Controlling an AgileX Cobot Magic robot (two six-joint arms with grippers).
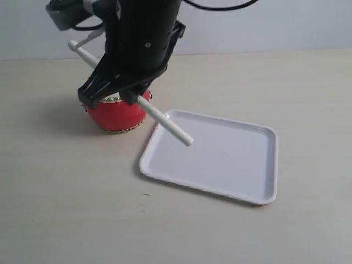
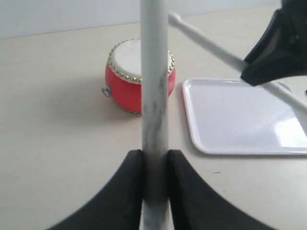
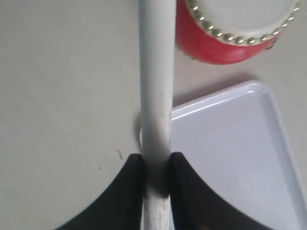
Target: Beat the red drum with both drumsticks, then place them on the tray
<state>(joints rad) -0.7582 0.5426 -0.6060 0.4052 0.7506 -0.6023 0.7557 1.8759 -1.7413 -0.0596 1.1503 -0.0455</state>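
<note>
Pale wood-grain tabletop (image 1: 66, 209) meets a plain white wall (image 1: 275, 22). On it sits the red drum (image 1: 116, 115) — squat, glossy red, with a cream skin ringed by brass-coloured studs. It is near a corner of the shallow white tray (image 1: 231, 165), not touching. The left gripper (image 2: 155, 160) has 2 black fingers clamped on the left drumstick (image 2: 154, 72), a whitish rod smudged grey. The right gripper (image 3: 156, 163) pinches the right drumstick (image 3: 156, 72) likewise — slanted above the drum and the tray's edge.
</note>
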